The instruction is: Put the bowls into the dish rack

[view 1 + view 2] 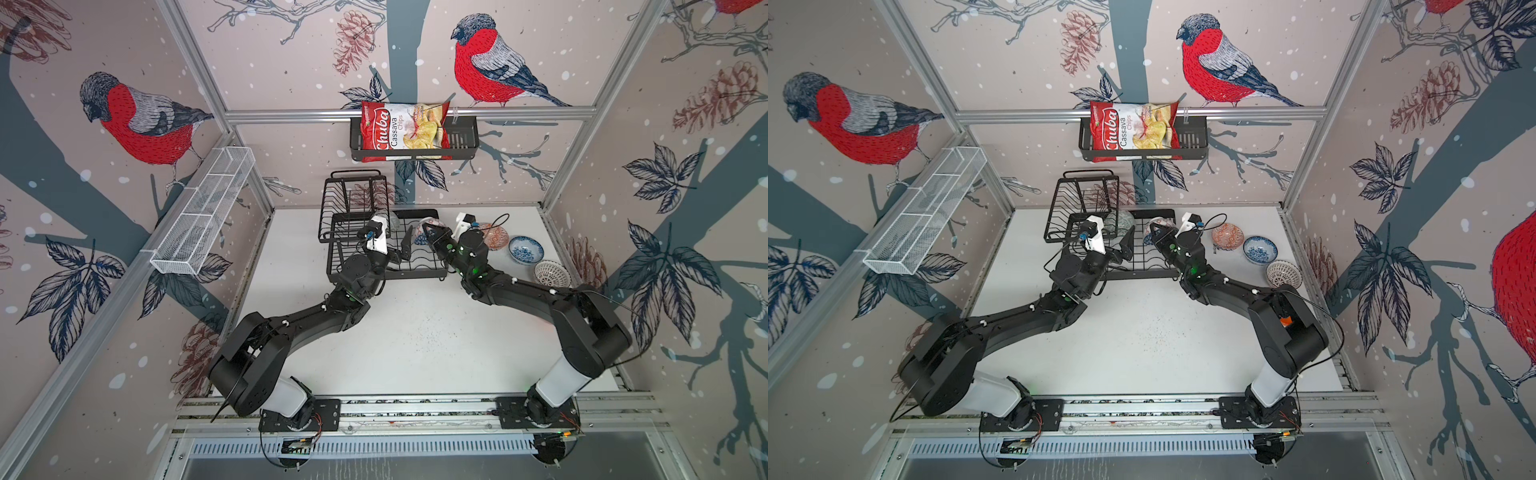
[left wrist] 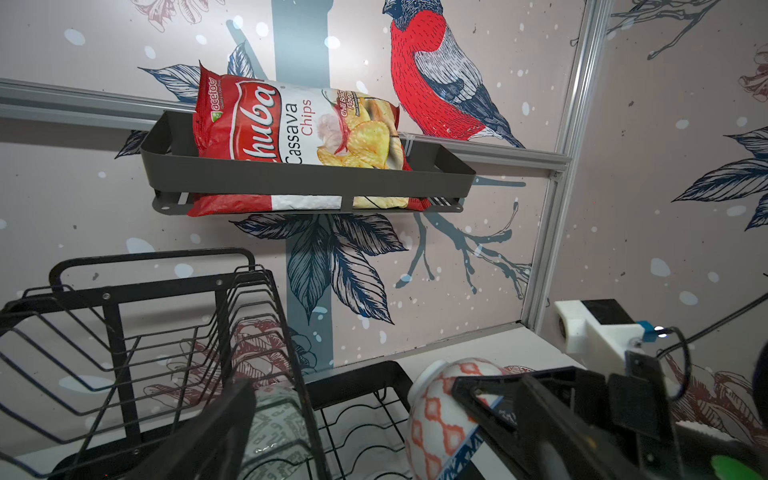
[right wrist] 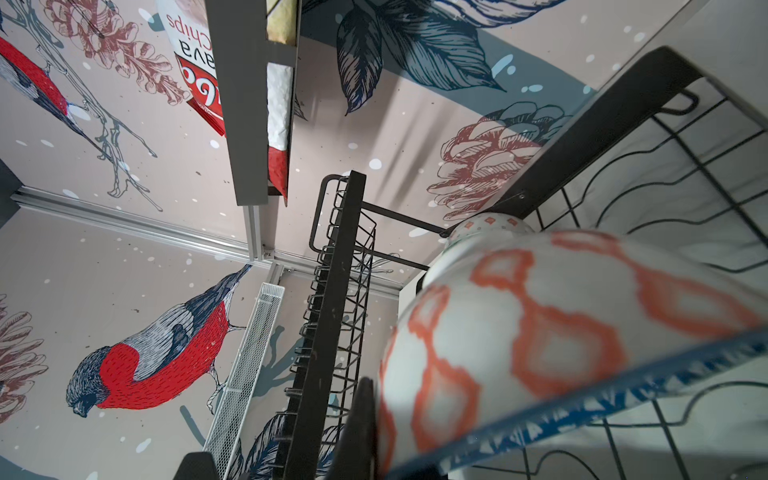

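Right wrist view — my right gripper (image 1: 430, 233) clamps the bowl (image 3: 540, 332) rim-only over the rack (image 3: 615, 137); it could slip — left gripper (image 1: 404, 248) spread, empty.

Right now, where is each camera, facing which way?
Both top views: high in front, looking down on table, dish rack, whole left arm, right arm.
Left wrist: on left arm, facing chips bag; one finger shows.
Right wrist: on right arm, looking along dish rack; right gripper clamps bowl.
Shared: wrist views both show chips bag, bowl.
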{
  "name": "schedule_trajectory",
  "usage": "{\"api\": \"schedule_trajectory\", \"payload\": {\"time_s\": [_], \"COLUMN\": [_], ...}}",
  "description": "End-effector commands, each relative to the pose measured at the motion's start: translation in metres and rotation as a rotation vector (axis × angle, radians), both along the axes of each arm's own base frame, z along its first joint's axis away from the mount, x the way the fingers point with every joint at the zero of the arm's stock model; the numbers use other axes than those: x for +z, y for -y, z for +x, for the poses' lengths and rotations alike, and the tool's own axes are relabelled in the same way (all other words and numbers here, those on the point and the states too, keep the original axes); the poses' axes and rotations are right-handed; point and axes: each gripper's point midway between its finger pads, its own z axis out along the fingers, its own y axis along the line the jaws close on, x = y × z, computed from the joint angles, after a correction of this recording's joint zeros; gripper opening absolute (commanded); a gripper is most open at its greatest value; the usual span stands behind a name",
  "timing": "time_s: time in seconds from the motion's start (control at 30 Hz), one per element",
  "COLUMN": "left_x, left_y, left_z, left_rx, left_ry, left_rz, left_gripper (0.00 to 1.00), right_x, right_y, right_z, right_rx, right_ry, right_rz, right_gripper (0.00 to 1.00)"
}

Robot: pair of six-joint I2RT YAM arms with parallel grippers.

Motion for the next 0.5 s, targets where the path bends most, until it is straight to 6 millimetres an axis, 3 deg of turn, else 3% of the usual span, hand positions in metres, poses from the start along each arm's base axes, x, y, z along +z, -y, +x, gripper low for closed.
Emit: {"api": "schedule_trajectory", "payload": {"time_s": [0.0, 0.2, 0.47], "left_x": [0.004, 0.016, 0.002], "left_y": [0.011, -0.011, -0.025], "left_z": [-0.006, -0.004, 0.01], "left_rx": [-0.089, -0.056, -0.073], "left_ry": [-0.038, -0.123, -0.295], "left_rz": [0.044, 0.053, 0.147], "left_gripper": [0.97, 0.97, 0.97], "right_x": [0.022, 0.007, -0.011], "right_y": [-0.008, -0.027, -0.055], "right_z": [0.008, 0.021, 0.038], "right_rx": [-0.011, 0.009, 0.044], "right_ry": [0.071, 0.059, 0.042], "right_rz": [0.092, 0.127, 0.179], "right_gripper": [0.0, 0.0, 0.0]}}
